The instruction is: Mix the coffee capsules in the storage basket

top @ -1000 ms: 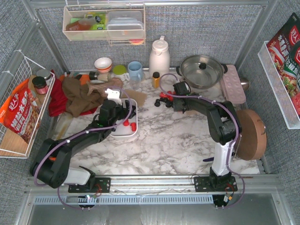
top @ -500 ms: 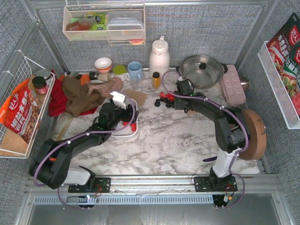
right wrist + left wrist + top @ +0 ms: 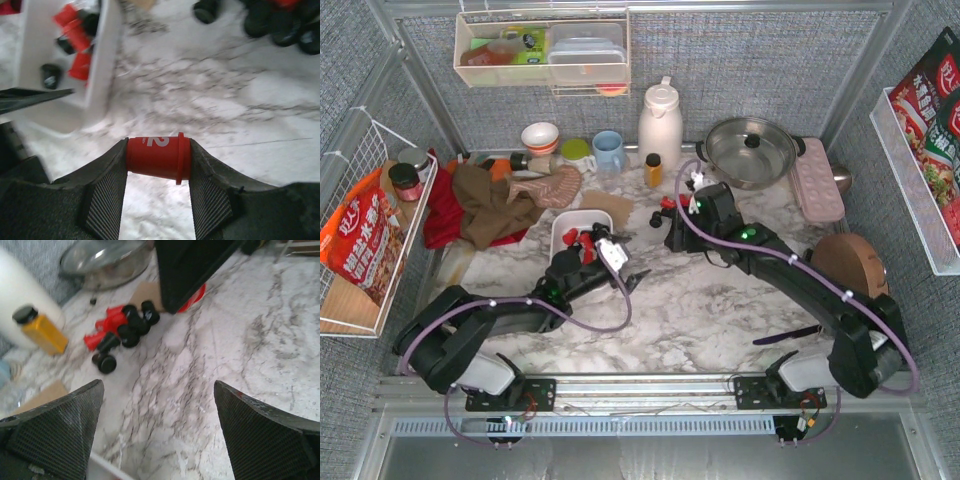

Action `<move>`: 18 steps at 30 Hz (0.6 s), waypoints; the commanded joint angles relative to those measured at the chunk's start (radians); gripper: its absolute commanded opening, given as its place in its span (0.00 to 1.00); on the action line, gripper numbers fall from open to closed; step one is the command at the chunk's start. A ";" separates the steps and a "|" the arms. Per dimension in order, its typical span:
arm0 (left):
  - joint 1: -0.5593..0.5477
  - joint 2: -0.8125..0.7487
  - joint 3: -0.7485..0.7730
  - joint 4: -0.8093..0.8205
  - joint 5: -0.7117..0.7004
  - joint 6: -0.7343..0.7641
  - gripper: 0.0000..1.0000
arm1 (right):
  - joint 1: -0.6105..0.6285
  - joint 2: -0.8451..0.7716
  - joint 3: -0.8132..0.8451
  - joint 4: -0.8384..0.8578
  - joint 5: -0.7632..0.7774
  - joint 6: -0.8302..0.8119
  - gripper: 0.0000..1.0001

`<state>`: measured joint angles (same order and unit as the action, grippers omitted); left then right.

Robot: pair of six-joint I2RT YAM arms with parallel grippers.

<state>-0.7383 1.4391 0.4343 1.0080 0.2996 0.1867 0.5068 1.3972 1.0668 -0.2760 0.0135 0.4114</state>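
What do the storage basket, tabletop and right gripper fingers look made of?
Storage basket: white plastic, likely; smooth, slightly glossy moulded wall.
Tabletop: marble or marble-print laminate, cannot tell; grey veining on white, mild sheen.
Fingers of right gripper: black, matte, woven texture; possibly carbon-fibre or a printed pattern.

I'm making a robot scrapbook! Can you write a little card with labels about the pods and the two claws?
right gripper: shut on a red capsule, over the marble table
left gripper: open, holding nothing
storage basket: a few red and black capsules inside
loose pile: red and black pods lying on the table, near the yellow bottle
job status: many pods not yet in the basket
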 commanded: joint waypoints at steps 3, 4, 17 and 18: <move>-0.058 0.046 -0.052 0.362 0.092 0.134 0.99 | 0.060 -0.111 -0.060 0.105 -0.173 0.152 0.41; -0.062 0.050 -0.056 0.384 0.095 0.136 0.99 | 0.070 -0.122 -0.063 0.120 -0.189 0.165 0.41; -0.082 0.038 -0.083 0.510 0.146 0.073 0.83 | 0.138 -0.126 -0.106 0.261 -0.329 0.222 0.42; -0.082 0.033 -0.085 0.508 0.148 0.073 0.82 | 0.141 -0.124 -0.104 0.262 -0.331 0.222 0.42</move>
<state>-0.8188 1.4853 0.3573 1.4490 0.4217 0.2787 0.6376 1.2675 0.9543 -0.0814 -0.2718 0.6113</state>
